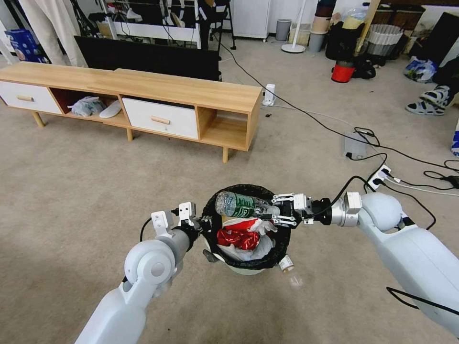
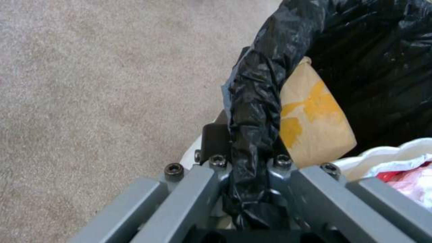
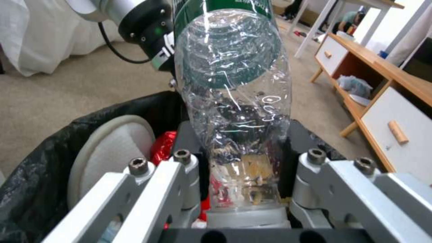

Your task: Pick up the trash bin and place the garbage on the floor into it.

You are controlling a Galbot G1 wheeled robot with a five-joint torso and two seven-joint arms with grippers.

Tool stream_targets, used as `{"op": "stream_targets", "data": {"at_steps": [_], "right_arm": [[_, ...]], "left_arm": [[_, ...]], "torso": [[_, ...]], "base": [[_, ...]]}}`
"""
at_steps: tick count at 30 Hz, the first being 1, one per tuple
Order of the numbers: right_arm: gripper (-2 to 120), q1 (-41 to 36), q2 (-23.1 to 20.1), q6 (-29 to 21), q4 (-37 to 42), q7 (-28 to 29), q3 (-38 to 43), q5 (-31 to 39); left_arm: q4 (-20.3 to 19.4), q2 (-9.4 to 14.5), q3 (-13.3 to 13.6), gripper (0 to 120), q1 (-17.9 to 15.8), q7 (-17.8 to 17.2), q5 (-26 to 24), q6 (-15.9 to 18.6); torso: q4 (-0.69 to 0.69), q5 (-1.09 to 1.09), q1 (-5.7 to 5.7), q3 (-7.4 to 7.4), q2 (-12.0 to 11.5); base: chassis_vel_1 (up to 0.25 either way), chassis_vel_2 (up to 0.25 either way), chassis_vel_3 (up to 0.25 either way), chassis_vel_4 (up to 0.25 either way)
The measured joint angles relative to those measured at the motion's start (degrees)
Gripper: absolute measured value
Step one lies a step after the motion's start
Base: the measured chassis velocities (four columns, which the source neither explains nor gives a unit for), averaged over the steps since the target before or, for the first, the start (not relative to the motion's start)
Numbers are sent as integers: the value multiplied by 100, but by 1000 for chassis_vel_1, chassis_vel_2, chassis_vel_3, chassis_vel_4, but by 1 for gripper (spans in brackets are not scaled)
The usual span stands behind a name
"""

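Observation:
The trash bin [image 1: 246, 270], a white pail with a black bag over its rim, is low in front of me above the floor [image 1: 71, 191]. My left gripper [image 1: 204, 224] is shut on the bin's near-left rim [image 2: 252, 135]. My right gripper [image 1: 277, 211] is shut on the neck end of a clear green-labelled bottle [image 1: 236, 204], which lies level over the bin's mouth. The same bottle [image 3: 234, 101] lies between the right gripper's fingers [image 3: 180, 175]. Inside the bin lie a crushed red wrapper [image 1: 237, 238], white tissue [image 1: 260, 246] and a brown cardboard piece [image 2: 315, 121]. Another clear bottle [image 1: 287, 263] lies on the carpet beside the bin's right.
A long wooden TV stand [image 1: 181, 91] with white drawers runs across the back left, with a black screen [image 1: 153, 57] behind it. Cables [image 1: 373, 157] and a power strip [image 1: 380, 177] lie on the right. A red bucket [image 1: 343, 72] stands far back. Open carpet lies to the left.

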Motion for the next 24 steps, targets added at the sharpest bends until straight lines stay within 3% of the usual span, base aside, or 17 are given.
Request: {"op": "stream_targets", "data": {"at_steps": [8, 14, 18, 24], "right_arm": [[28, -41, 10, 40, -30, 67, -38, -9], [52, -20, 38, 72, -47, 147, -86, -10], [62, -7, 52, 78, -61, 163, -98, -7], [89, 43, 105, 94, -106, 216, -132, 6]], "left_arm": [[-46, -20, -13, 3, 46, 13, 19, 0], [-74, -12, -46, 3, 56, 18, 31, -1], [-77, -11, -49, 3, 56, 19, 31, -1], [-79, 4, -71, 3, 68, 32, 16, -2]], "torso": [[0, 0, 0, 0, 0], [0, 0, 0, 0, 0], [0, 0, 0, 0, 0], [0, 0, 0, 0, 0]], "base": [[0, 0, 0, 0], [0, 0, 0, 0], [0, 0, 0, 0], [0, 0, 0, 0]]}}
